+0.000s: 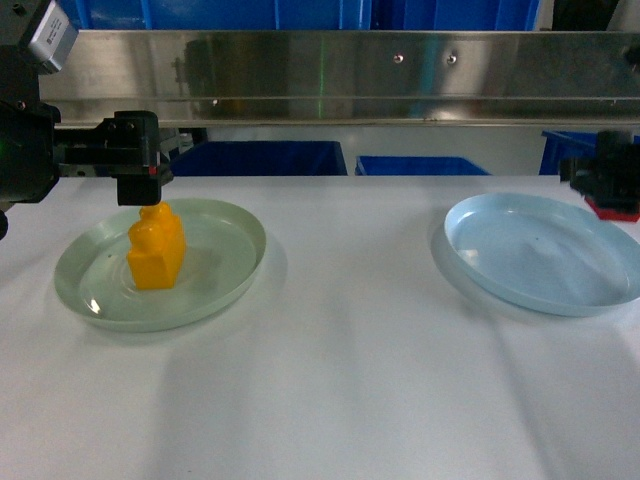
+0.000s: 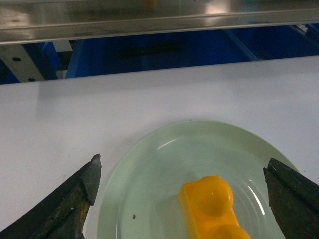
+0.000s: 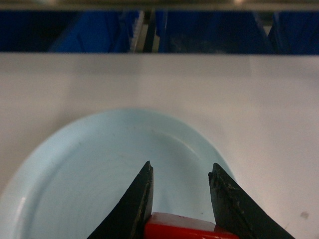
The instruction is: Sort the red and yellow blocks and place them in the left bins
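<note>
The orange-yellow two-stud block (image 1: 157, 245) stands in a pale green plate (image 1: 225, 290) on the left of the white table. My left gripper (image 1: 140, 188) hangs just above and behind it, open. In the left wrist view its fingers straddle the block (image 2: 212, 206) without touching it, and the gripper (image 2: 183, 163) is wide apart over the green plate (image 2: 149, 189). The small red block (image 1: 612, 208) is held in my right gripper (image 1: 608, 190) above the right edge of a light blue plate (image 1: 540, 260). The right wrist view shows the gripper (image 3: 182, 172) shut on the red block (image 3: 184, 228).
Blue bins (image 1: 260, 158) sit behind the table's far edge under a metal rail (image 1: 330, 70). The light blue plate (image 3: 89, 174) holds nothing. White table surface (image 1: 350, 380) lies between and in front of the two plates.
</note>
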